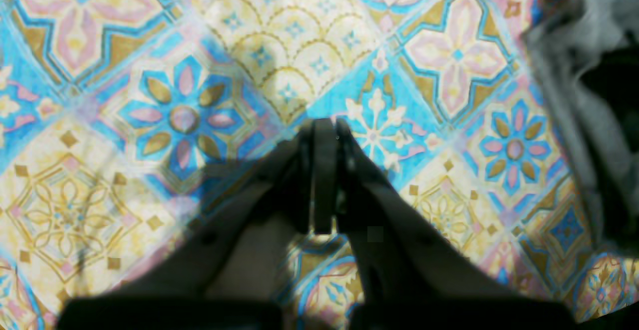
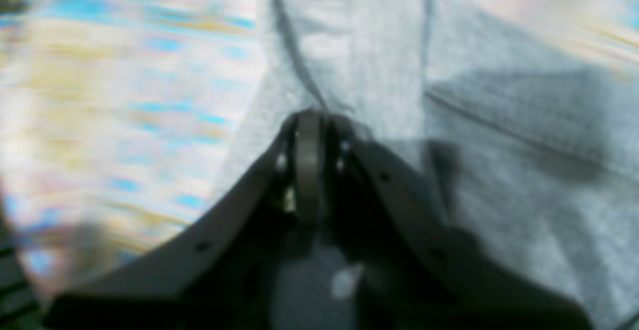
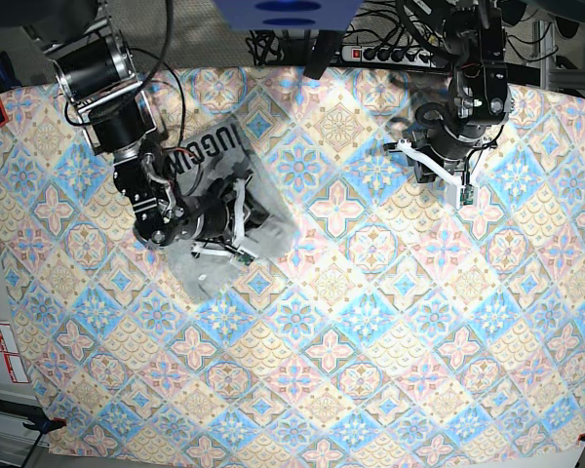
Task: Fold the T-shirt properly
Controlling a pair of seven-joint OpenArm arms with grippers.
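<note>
My right arm reaches down from the top corner of the base view, its black jointed links bent so the wrist lies low and sideways. My right black two-fingered claw [image 2: 309, 120] has its curved fingers pressed together at the tips, pinching a fold of the light heather-grey cotton T-shirt [image 2: 499, 170]. My left arm hangs at the far side, well apart from the right. My left black claw [image 1: 324, 125] points downward with its fingers closed together, holding nothing.
</note>
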